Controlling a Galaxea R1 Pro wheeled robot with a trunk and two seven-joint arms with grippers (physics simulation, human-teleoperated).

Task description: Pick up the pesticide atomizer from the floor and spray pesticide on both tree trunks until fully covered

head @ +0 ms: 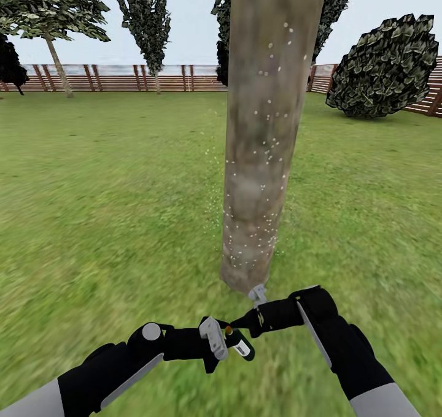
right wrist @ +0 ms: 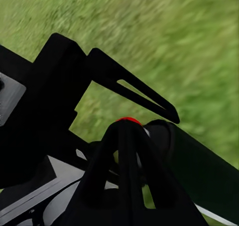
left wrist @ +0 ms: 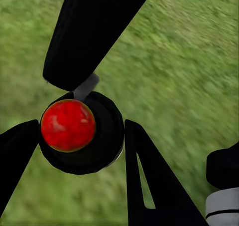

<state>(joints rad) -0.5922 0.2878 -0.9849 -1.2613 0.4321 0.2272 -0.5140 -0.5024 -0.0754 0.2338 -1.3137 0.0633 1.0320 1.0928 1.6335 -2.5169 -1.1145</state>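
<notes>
A thick grey-brown tree trunk (head: 264, 141) rises from the lawn straight ahead, its crown cut off by the picture's top. White pesticide specks (head: 255, 233) dot the trunk from its base upward, and some float just left of it. My left gripper (head: 222, 340) (left wrist: 82, 126) is shut on the pesticide atomizer (head: 240, 345), a small dark bottle with a red top (left wrist: 67, 125), held low before the trunk's base. My right gripper (head: 250, 308) (right wrist: 149, 120) hovers right beside the atomizer's top, fingers closed with their tips together.
Green lawn (head: 110, 190) spreads all around. A brown slatted fence (head: 123, 76) runs along the far side. A round dark bush (head: 387, 67) stands at the back right, and thin-trunked trees (head: 55, 18) at the back left.
</notes>
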